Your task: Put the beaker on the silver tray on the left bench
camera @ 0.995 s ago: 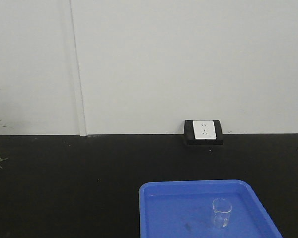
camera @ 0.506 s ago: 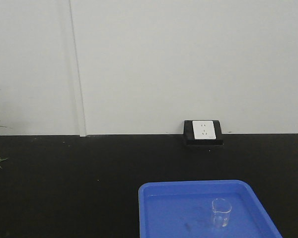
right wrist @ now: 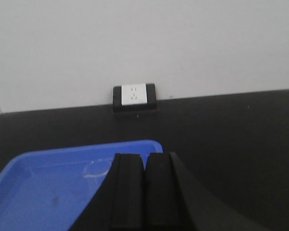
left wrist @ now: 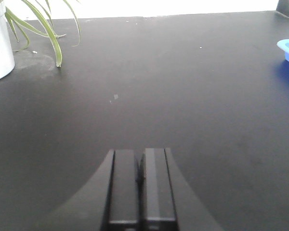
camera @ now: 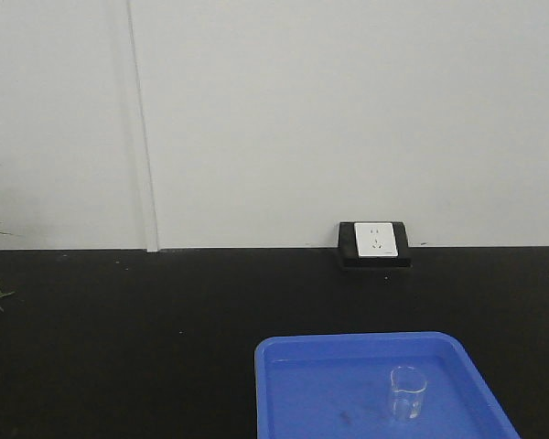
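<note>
We see a broad matte black worktop running along a pale wall, and on it a bright blue tray. Our left gripper hangs over bare worktop, jaws pressed together on nothing. Our right gripper, jaws likewise closed and empty, faces the tray. The beaker stands upright inside the blue tray, towards its right side. The silver tray appears in no view. We judge the beaker light, rigid, slick and breakable; a gentle pinch across its straight wall, below the lip, seems safest.
</note>
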